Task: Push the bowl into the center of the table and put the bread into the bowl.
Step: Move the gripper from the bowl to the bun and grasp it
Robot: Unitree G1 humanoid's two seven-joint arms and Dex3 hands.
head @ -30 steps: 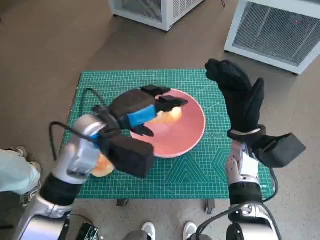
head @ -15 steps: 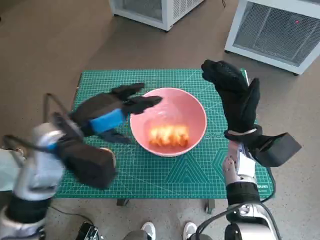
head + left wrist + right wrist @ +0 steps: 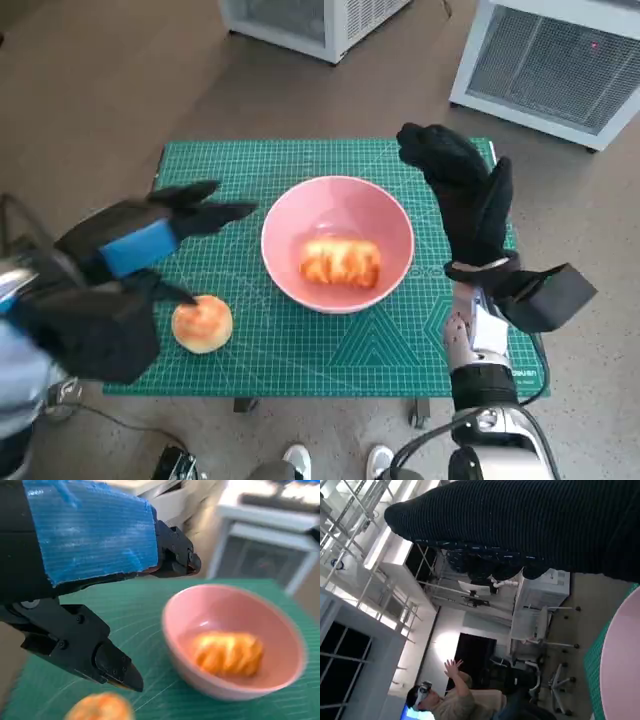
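1. Fingers of our left hand (image 3: 150, 240) are spread apart and hold nothing; they point toward the pink bowl (image 3: 338, 245) but stay clear of its rim, hanging over the green mat.
2. From behind the left hand (image 3: 90, 555), the wrist view shows us its blue-taped back above and its black fingers (image 3: 112, 662) parted, with open air between them.
3. Our right hand (image 3: 465, 195), in the black knitted glove, stands raised just beside the bowl on its far side from the left hand. Its fingers stretch out away from us and grip nothing. The glove does not touch the bowl.
4. We see the bowl near the middle of the table (image 3: 300, 360), which is covered by a green cutting mat with a printed grid.
5. We find the bread (image 3: 340, 262), a golden, ridged roll, lying inside the bowl on its bottom. The left wrist view shows the same bread (image 3: 227, 652) within the bowl (image 3: 235, 685), somewhat blurred.
6. A second, round bun (image 3: 202, 323) lies on the mat well apart from the bowl, close under our left hand.
7. Two white cabinets (image 3: 545, 60) with grilled fronts stand on the floor beyond the table.
8. In the right wrist view the glove (image 3: 520, 525) fills the top, and a person (image 3: 445, 700) sits in the distance with one hand raised.
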